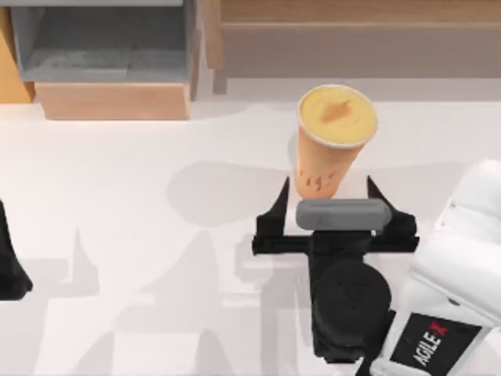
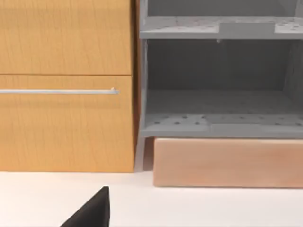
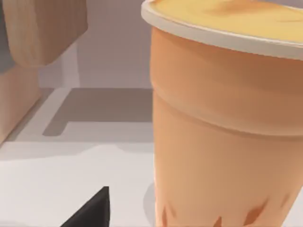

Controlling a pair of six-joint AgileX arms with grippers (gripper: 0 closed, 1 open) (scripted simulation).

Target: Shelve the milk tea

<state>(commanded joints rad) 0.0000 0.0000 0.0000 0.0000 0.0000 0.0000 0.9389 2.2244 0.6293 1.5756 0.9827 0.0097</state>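
Observation:
The milk tea (image 1: 333, 137) is a tapered orange-tan cup with a yellow-orange top, standing upright on the white table right of centre. My right gripper (image 1: 329, 188) is open just in front of it, its two black fingertips flanking the cup's base without touching. In the right wrist view the milk tea (image 3: 227, 123) looms close, and one dark fingertip (image 3: 92, 210) shows at the edge. My left arm (image 1: 12, 266) is parked at the table's left edge, and a tip of its finger (image 2: 92, 213) shows in the left wrist view.
A grey open shelf unit (image 1: 109, 47) on a light wooden base (image 1: 113, 100) stands at the back left, with a wooden cabinet (image 2: 66, 85) beside it. A wooden bench-like piece (image 1: 352, 39) runs along the back right.

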